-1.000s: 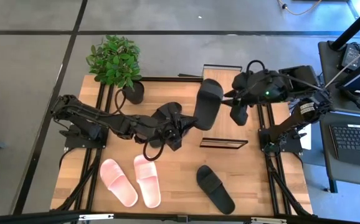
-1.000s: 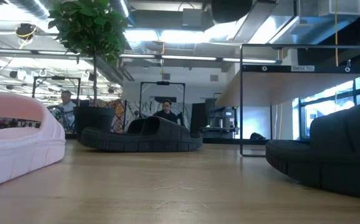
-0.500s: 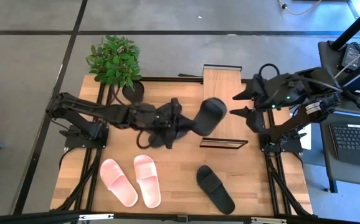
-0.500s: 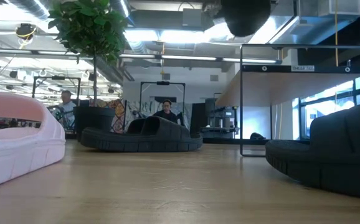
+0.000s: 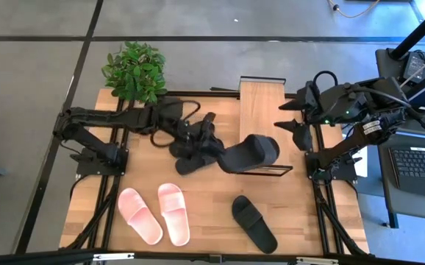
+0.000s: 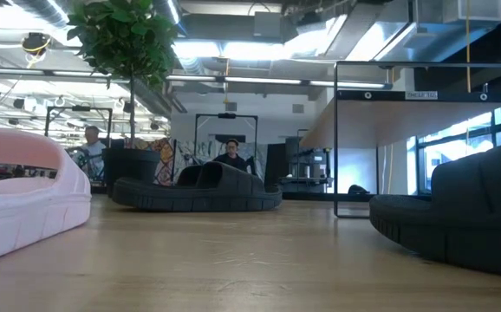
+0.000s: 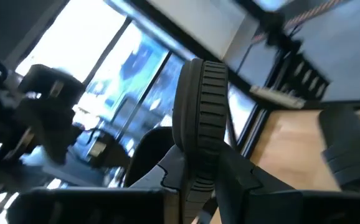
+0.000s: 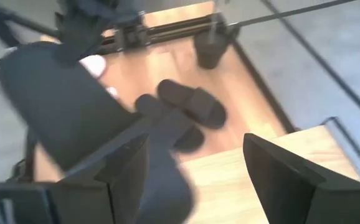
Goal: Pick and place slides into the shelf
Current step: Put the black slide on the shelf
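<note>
Operator, starting at the table's (image 5: 220,221) left edge: your left arm reaches from there toward the centre. Behind it, the potted plant (image 5: 134,71) stands at the far left corner. Near the front edge, left of centre, two pale pink slides (image 5: 154,214) lie side by side, soles down.

At the table's middle, your left gripper (image 5: 223,155) is clamped on a black slide (image 5: 254,154), which it holds off the tabletop at the front end of the shelf (image 5: 260,110). The left wrist view shows that slide edge-on, its ribbed sole rim (image 7: 200,118) pinched between the fingers.

A further pair of black slides (image 8: 181,109) lies on the table under the left arm, seen from the right wrist camera; in the low view one of them (image 6: 197,188) rests flat toward the far edge.

Right of centre, a single black slide (image 5: 254,222) lies at an angle near the front edge. The shelf's light board runs from the far edge toward the middle; its top is bare.

At the shelf's right side, your right gripper (image 5: 293,115) hovers with its fingers (image 8: 278,174) spread wide, holding nothing.
</note>
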Motion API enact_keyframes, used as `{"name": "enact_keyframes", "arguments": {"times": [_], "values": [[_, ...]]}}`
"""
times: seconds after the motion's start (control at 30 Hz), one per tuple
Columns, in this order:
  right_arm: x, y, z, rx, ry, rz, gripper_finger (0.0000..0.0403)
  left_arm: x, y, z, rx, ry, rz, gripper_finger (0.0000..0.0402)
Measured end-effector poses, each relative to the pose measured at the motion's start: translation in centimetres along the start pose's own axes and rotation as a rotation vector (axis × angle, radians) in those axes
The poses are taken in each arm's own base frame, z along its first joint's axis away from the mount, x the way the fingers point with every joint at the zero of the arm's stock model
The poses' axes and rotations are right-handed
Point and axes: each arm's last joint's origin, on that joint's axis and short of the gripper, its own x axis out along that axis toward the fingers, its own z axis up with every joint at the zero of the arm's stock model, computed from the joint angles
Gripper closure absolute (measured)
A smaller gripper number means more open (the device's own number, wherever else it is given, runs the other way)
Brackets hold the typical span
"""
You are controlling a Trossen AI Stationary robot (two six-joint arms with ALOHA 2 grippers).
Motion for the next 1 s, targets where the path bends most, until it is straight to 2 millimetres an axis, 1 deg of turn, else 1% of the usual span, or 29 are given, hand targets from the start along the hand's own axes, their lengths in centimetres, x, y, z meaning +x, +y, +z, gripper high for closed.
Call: {"name": "enact_keyframes", "arguments": {"times": [0.13,0.27,0.37,0.5,0.7,0.83,1.0], "values": [[0.0,-0.1,0.1,0.042,-0.019,-0.048,0.0146,-1.7,1.4,-1.7,-0.004,-0.036,-0.010,0.0359],[0.5,0.0,0.0,0.039,-0.012,-0.064,0.0146,-3.0,2.2,-2.8,0.004,-0.042,-0.009,0.0358],[1.0,0.1,-0.1,0.040,0.003,-0.075,0.0146,-3.5,2.2,-3.4,0.049,-0.089,-0.040,0.0354],[1.8,0.0,-0.3,0.072,0.029,-0.101,0.0146,-4.0,1.9,-4.6,0.076,-0.086,-0.053,0.0360],[3.1,-0.2,-0.5,0.086,0.066,-0.139,0.0146,-3.4,1.0,-7.1,0.090,-0.160,-0.087,0.0357],[3.9,-0.2,-0.7,0.086,0.091,-0.160,0.0146,-2.6,0.4,-8.6,0.111,-0.157,-0.077,0.0354],[5.0,-0.2,-1.1,0.127,0.124,-0.188,0.0146,-1.7,-0.3,-11.0,0.132,-0.145,-0.090,0.0359]]}}
